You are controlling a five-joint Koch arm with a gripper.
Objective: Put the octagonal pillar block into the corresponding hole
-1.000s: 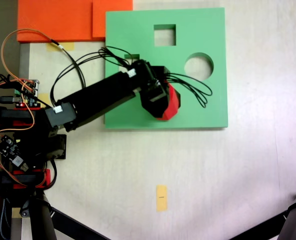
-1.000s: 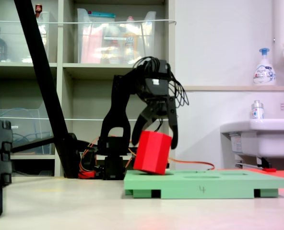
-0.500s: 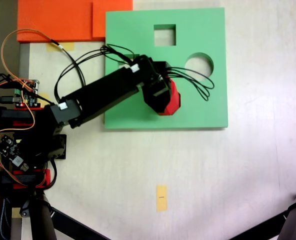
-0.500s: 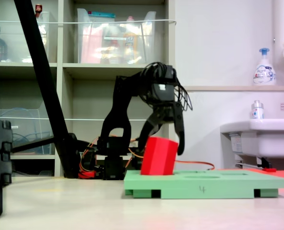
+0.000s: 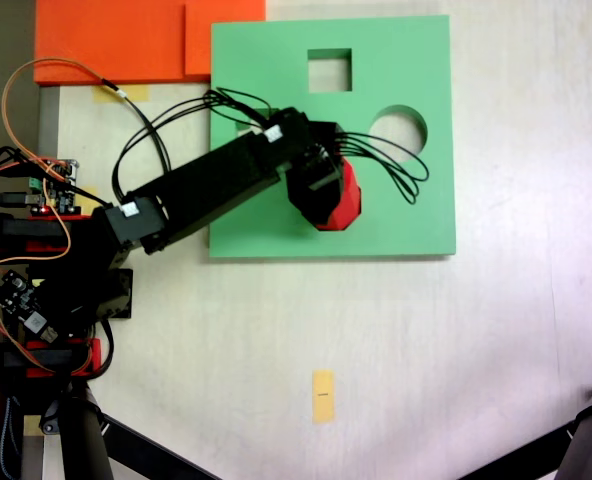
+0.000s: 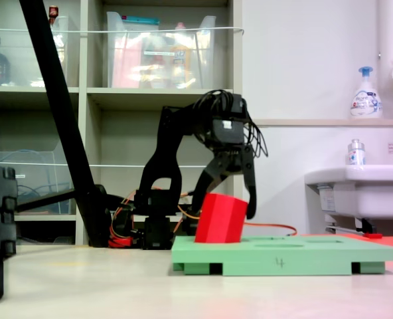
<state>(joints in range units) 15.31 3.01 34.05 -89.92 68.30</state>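
While the black gripper straddled the bright red octagonal foam block with jaws spread, the block sat tilted, partly sunk in the flat green foam board; insertion seemed unfinished; pressing it level looked next.

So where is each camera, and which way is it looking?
A fixed view: high above, looking straight down at the table and the green board; the arm reaches in from the left, its end effector over the red block.
A fixed view: low at table height, looking sideways across the board toward shelves and a sink; the arm bends down, the end effector straddling the tilted block, partly sunk in the board.
Both show the arm, block and board.
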